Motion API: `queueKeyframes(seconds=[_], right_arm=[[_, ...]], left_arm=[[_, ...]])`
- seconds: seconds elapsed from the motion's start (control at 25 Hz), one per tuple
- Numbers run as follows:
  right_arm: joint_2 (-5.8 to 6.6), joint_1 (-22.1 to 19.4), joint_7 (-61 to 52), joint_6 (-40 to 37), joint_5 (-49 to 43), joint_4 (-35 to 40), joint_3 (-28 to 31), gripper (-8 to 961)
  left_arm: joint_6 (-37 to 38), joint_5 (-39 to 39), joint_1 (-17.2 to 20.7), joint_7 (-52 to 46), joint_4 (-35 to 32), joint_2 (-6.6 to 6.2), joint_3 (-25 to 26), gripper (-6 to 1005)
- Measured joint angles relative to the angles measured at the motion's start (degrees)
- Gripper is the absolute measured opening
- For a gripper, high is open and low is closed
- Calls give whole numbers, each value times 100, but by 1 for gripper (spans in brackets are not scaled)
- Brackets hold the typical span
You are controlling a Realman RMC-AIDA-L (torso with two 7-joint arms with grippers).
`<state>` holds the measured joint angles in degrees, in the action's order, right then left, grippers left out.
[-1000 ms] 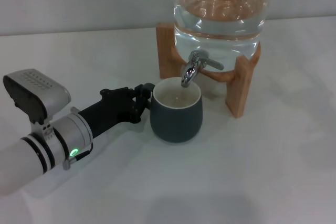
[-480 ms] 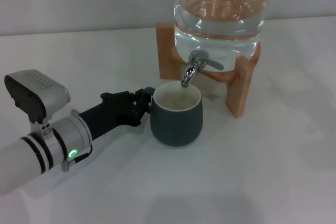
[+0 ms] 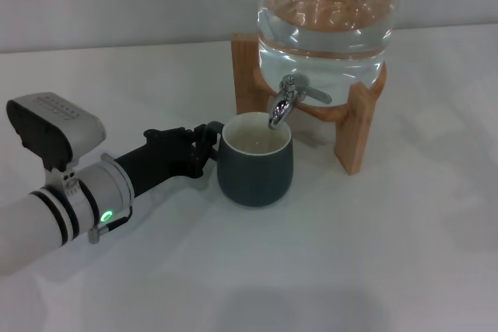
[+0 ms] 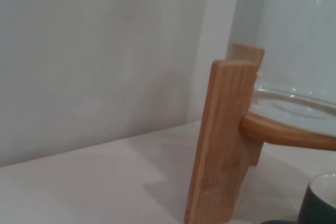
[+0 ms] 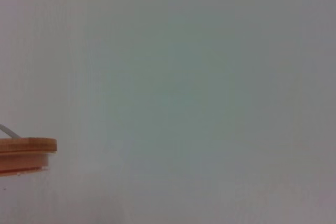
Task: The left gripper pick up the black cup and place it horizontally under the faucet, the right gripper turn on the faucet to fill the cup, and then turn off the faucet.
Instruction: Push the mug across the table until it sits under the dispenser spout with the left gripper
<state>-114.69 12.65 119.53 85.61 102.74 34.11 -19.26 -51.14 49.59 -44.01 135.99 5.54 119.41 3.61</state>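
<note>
The black cup (image 3: 255, 172) stands upright on the white table, its cream inside showing, with its rim right below the spout of the chrome faucet (image 3: 286, 103). My left gripper (image 3: 210, 144) reaches in from the left and is shut on the cup's left side, where its black fingers hide the handle. No water shows running from the spout. An edge of the cup (image 4: 320, 203) also shows in the left wrist view. My right gripper is out of view.
The faucet is fitted to a clear glass water jar (image 3: 327, 13) resting in a wooden stand (image 3: 358, 126), right behind the cup. The stand's leg (image 4: 218, 145) shows in the left wrist view. A wooden disc (image 5: 26, 153) shows against a pale wall in the right wrist view.
My left gripper and the cup have shifted slightly to the left together; the cup stays below the spout. The faucet lever has not moved.
</note>
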Motion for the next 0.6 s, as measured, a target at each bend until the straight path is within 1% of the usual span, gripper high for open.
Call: queueKeyframes(seconds=[0.6], right_arm=[[0, 30, 0, -1, 1, -1, 2, 841]], left_arm=[[72, -9, -26, 72, 10, 4, 0, 115]])
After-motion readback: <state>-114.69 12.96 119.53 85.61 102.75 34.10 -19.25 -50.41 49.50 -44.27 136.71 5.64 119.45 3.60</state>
